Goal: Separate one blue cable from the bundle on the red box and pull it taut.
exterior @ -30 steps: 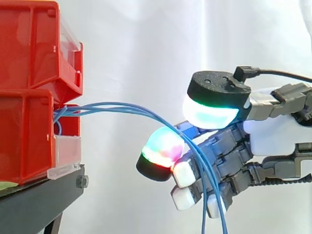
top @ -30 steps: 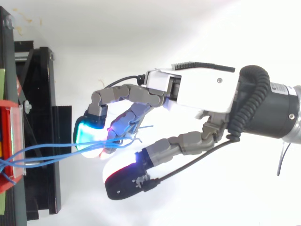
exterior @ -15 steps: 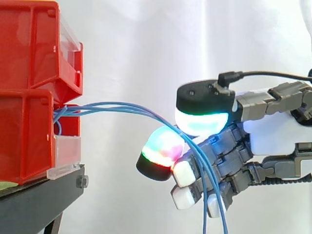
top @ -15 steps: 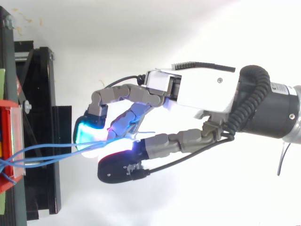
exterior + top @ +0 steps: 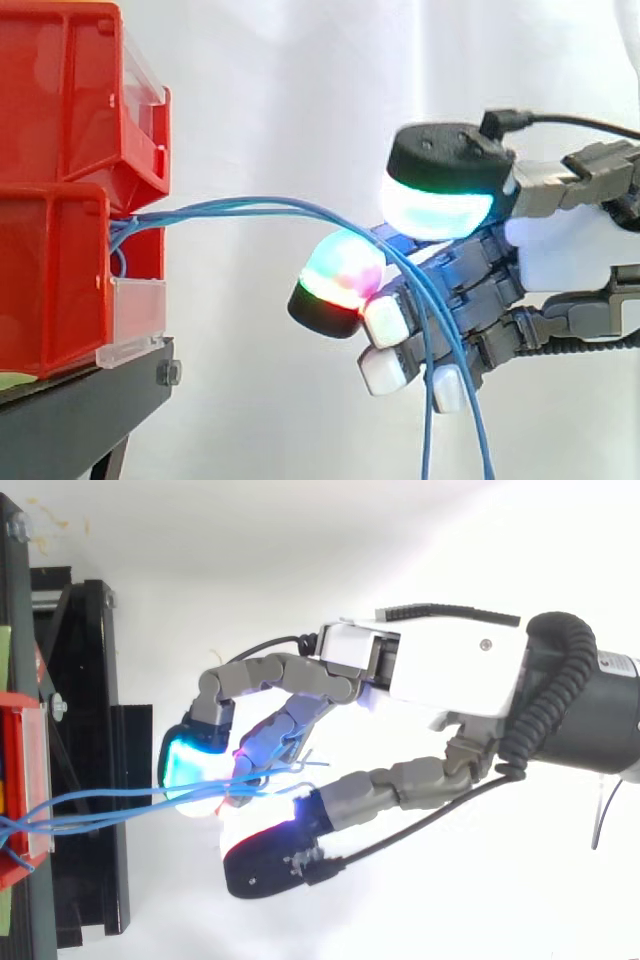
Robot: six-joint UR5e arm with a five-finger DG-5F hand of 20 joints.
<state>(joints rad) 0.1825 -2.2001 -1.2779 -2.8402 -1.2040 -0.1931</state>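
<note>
At the left, the red bins [image 5: 55, 280] sit stacked on the black stand [image 5: 80, 410], and the blue cables [image 5: 240, 206] leave from the seam between the two bins at their right edge. From there they run out together in a shallow arc towards the hand [image 5: 570, 260]. They bend over its curled fingers [image 5: 490, 285] and hang down past the fingertips, loose ends dangling. The arc now sits a touch higher and flatter than a moment ago, and the hanging tails lie further from the bins, and the whole hand is a little further up. The bigger change is the thumb: half a second ago its glowing pad [image 5: 440, 160] was lowered forward onto the strands where they cross the fingers. Now it is raised and drawn back, much where it was a second ago, so nothing is pinched. In the top view the thumb stands well apart from the fingers, with the cables running through the gap alongside them. So the hand only hooks the bundle on curled fingers with its thumb held off. For the task this reads as a pinch tried and let go: no single strand is parted from the rest, the strands remain slack, and the small rise probably takes up only a little of it
</note>
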